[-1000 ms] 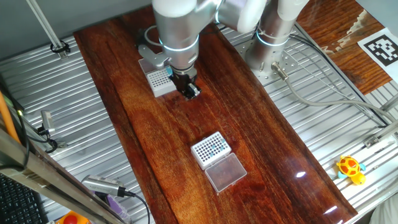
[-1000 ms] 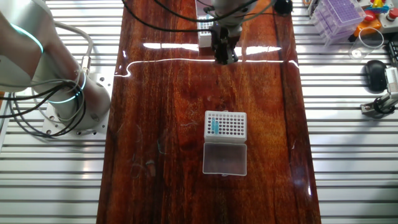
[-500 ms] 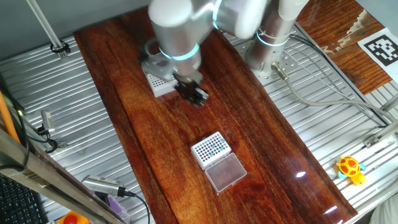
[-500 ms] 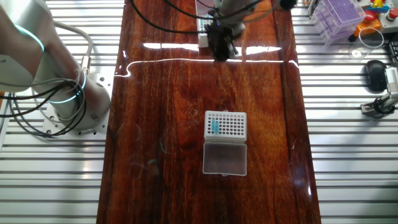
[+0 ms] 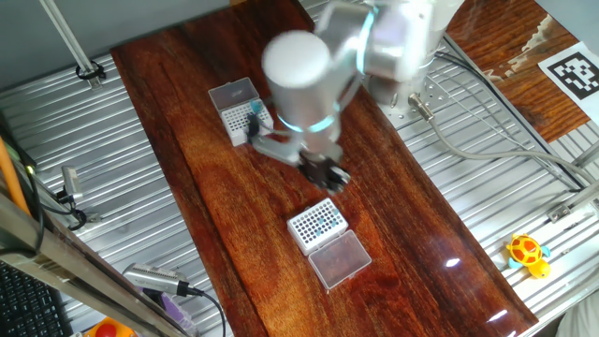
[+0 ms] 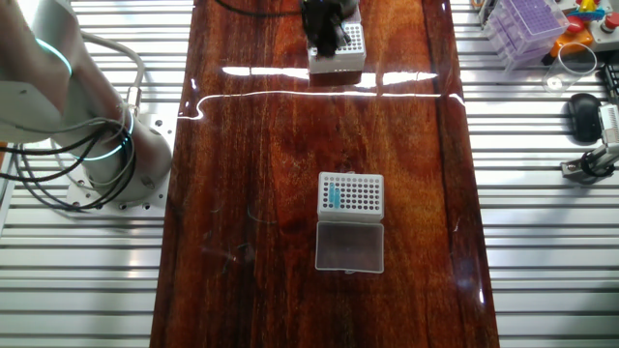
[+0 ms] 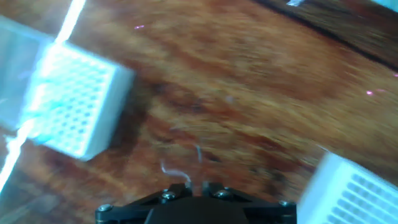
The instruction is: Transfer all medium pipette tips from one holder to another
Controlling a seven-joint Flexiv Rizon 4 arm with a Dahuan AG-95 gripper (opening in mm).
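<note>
Wooden table [image 5: 215, 178] carries two white holders well apart. Far holder [image 5: 241, 120] has its clear lid [image 5: 233, 94] open behind it; near holder [image 5: 316, 224] has its clear lid [image 5: 340, 258] lying flat in front. Gripper [image 5: 326, 174] hangs over bare wood between them, touching neither; motion blur, so I cannot tell how the fingers stand or whether they carry anything. Medium pipette tips [image 6: 334, 197] sit in the near holder's left-hand column in the other fixed view, upright in the holes, long axis vertical, seen end-on as blue dots. Hand view is blurred: both boxes at the frame edges. Yellow toy [image 5: 527, 253] on the metal slats, off the wood.
</note>
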